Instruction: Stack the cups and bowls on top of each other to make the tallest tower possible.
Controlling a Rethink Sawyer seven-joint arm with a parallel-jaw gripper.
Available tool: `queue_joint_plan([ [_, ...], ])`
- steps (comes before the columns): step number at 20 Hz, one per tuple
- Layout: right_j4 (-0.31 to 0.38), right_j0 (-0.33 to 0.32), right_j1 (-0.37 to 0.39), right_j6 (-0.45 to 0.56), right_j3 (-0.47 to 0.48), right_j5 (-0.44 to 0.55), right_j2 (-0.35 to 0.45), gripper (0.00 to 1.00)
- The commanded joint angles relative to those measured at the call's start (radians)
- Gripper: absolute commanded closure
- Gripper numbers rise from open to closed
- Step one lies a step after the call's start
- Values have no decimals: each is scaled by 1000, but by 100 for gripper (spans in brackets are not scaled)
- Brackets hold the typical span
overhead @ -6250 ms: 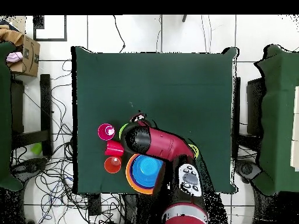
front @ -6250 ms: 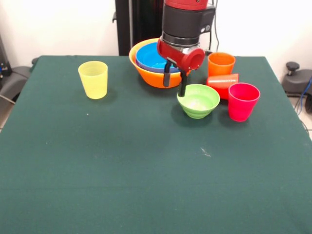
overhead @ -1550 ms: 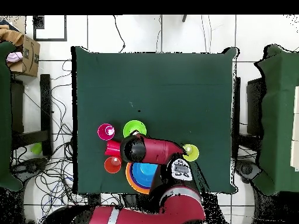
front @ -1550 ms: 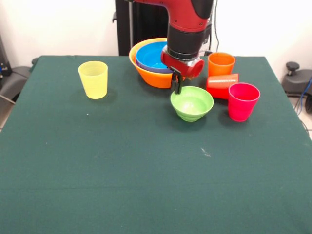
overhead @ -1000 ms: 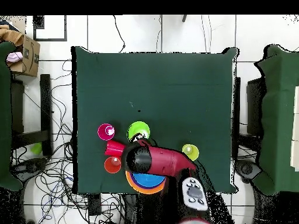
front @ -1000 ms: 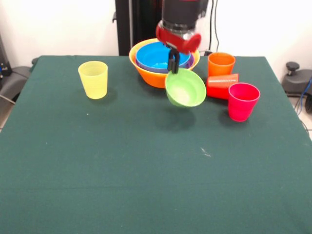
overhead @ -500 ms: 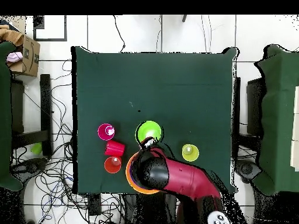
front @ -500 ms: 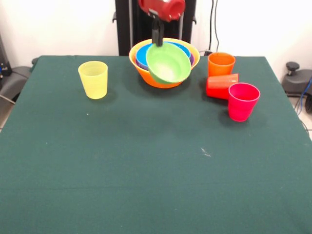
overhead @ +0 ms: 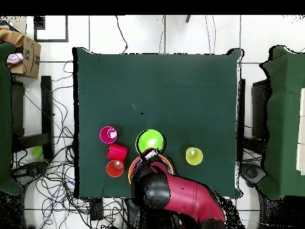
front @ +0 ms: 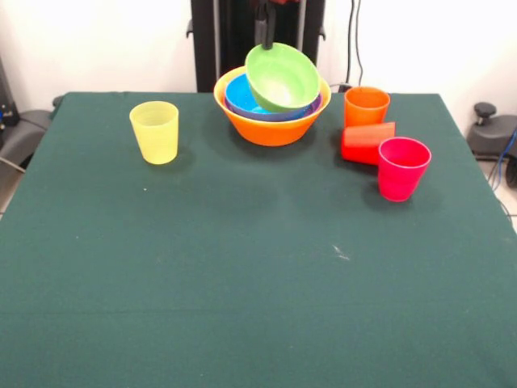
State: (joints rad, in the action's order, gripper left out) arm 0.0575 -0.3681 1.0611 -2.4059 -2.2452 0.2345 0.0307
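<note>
A: Start at the left of the front view. What stands there?

B: A yellow cup (front: pixel 154 131), upright, mouth up, alone on the green table (front: pixel 242 275) and well apart from everything else.

A: And next along?

B: The large yellow-orange bowl (front: pixel 271 129) near the far edge. A purple bowl (front: pixel 309 108) shows as a rim nested in it, and a blue bowl (front: pixel 245 94) sits inside that.

A: Where is the light green bowl?

B: The light green bowl (front: pixel 282 78) is in the air above that nest, tilted so its inside faces the camera. It overlaps the blue bowl from this angle; I cannot tell whether it touches it.

A: What holds it?

B: The gripper (front: pixel 264 31), only its dark tips showing at the top edge, pinches the green bowl's upper rim and carries it. From overhead the red arm (overhead: pixel 179 200) covers most of the nest, with the green bowl at its tip.

A: Further right?

B: An orange cup (front: pixel 366 105) upright, a red cup (front: pixel 367 142) on its side just in front of it, and a magenta-pink cup (front: pixel 402 168) upright, just beside the red one.
</note>
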Motion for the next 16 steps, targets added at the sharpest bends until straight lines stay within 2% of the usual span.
queue_joint_plan([
  [1, 9, 36, 42, -14, -114, 155, 45, 100],
  [7, 47, -26, 124, 77, -216, 137, 71, 100],
  [12, 82, -130, 198, 192, -274, 152, 101, 100],
  [15, 116, -187, 198, 211, -285, 137, 119, 100],
  [16, 138, -190, 177, 192, -278, 119, 119, 100],
])
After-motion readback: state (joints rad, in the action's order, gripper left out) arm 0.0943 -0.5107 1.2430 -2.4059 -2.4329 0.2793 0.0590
